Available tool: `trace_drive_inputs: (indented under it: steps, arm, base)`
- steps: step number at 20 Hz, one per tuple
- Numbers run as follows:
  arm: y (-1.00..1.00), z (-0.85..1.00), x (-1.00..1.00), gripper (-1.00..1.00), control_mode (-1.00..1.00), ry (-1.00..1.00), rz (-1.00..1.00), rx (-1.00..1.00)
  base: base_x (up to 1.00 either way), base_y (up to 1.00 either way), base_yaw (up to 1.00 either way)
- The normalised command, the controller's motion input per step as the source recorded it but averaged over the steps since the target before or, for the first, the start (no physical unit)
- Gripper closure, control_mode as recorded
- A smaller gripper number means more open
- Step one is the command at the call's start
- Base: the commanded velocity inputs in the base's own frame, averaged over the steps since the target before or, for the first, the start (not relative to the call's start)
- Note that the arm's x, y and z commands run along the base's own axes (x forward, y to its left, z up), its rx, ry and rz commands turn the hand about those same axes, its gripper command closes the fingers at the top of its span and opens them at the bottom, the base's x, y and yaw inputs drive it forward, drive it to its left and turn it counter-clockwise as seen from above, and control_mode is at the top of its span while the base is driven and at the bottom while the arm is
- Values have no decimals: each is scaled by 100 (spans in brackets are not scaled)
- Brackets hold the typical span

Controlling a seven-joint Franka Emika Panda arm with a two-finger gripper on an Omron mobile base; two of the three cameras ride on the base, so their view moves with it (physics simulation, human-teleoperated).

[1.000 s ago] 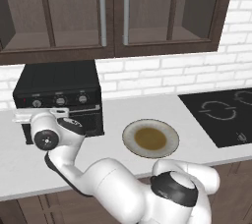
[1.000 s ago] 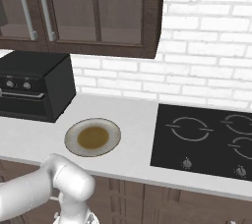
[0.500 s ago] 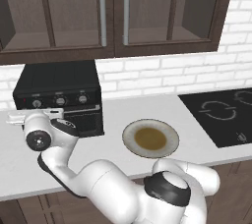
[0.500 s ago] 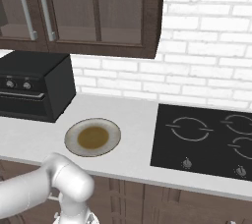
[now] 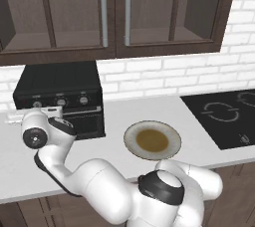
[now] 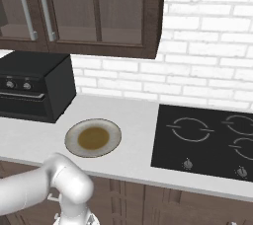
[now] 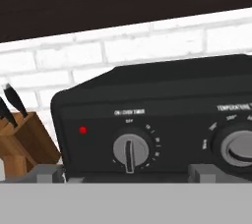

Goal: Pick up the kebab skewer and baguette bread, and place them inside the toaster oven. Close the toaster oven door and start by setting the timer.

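Hand view: working on the last step, setting the timer. Facing the front panel of the toaster oven (image 7: 147,95) head-on, with the timer knob (image 7: 129,153) sitting dead centre, its pointer standing straight up and down, and a small red lamp (image 7: 82,130) glowing just left of it. Holding the hand (image 7: 127,174) released, its two fingertips (image 7: 47,173) spread wide and rising either side of the knob, gripping nothing yet.

Judging the loading and closing as done: showing the toaster oven door (image 5: 82,121) shut and the plate (image 5: 152,140) to the oven's right bare, with no skewer or bread lying on the table (image 5: 114,116), so presumably resting inside the oven.

Needing next to push straight in until the fingertips are bracketing the knob, then pinching it and rolling the wrist to turn it. Risking a slip onto the temperature knob (image 7: 238,148) to the right if drifting off line.

Compared with a second ago in the left base view: sliding slightly leftward along the oven front, lining up with the leftmost knob; leaving oven and plate unmoved.
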Motion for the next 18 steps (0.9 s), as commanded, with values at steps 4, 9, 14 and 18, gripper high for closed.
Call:
trace_drive_inputs:
  steps: [4, 9, 14, 18]
  arm:
    - [0, 0, 23, -100, -100, 0, -4, -3]
    - [0, -10, 10, -100, -100, 0, -1, -2]
    - [0, -15, 0, -100, -100, 0, 0, 0]
    - [0, -12, 0, -100, -100, 1, 0, 0]
  base:
    - [0, 0, 0]
    - [0, 0, 0]
    - [0, 0, 0]
    - [0, 0, 0]
